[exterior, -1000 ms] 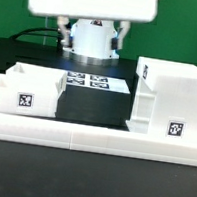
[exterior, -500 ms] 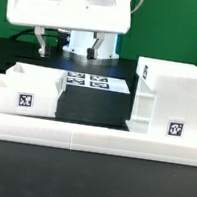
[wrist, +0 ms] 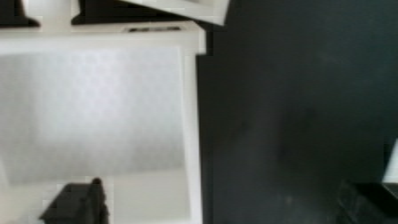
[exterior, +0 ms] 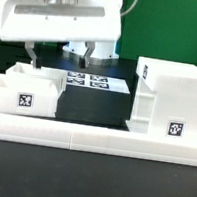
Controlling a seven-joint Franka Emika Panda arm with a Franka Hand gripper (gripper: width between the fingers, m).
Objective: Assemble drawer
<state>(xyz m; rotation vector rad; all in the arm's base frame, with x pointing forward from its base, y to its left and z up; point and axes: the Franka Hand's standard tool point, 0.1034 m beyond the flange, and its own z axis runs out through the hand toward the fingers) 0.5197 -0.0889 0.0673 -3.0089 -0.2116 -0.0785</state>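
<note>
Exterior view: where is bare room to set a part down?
Bare: the dark table between the tray and the housing, behind the rail. Crowded: above the tray, where the open pincer hangs.

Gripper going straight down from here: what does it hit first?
Probably the small white open-topped plastic tray: the open gripper hangs above it, one finger over its back wall. Depth is unclear, so it could pass just behind it.

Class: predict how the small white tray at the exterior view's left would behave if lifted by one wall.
The tray looks like thin-walled hollow plastic, so probably stiff and light. Its smooth walls may slip between the fingers. Held by one wall, it would likely tilt.
</note>
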